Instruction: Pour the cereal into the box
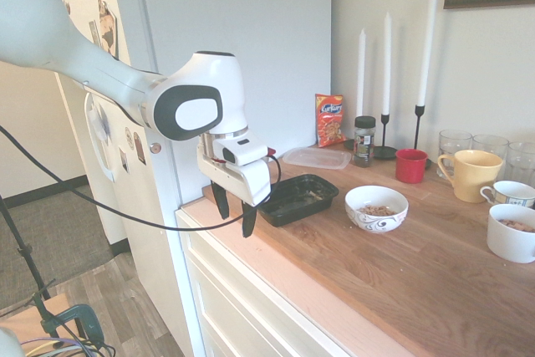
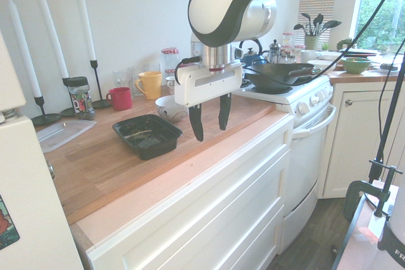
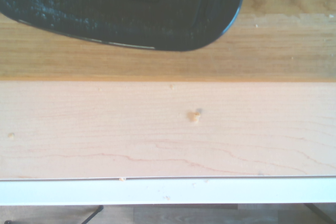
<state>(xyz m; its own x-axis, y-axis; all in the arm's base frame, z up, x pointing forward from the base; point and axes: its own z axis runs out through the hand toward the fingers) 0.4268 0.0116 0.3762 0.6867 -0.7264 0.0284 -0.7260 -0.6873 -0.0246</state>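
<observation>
Orange-red snack bag (image 1: 330,120), print unreadable, spice jar (image 1: 364,140) label illegible

3 white candles (image 1: 386,60), a red mug (image 1: 410,165) and a yellow mug (image 1: 471,175) line the wall.

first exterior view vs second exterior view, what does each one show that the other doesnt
Only the first exterior view shows the orange-red snack bag, the cereal lying in the patterned bowl, and a white mug at the right edge.

Only the second exterior view shows the white stove with a dark pan on it, and the window with plants.

Both show the open gripper hanging empty above the counter's front edge, the black box, the clear container, the red mug, the yellow mug and the white candles.
</observation>
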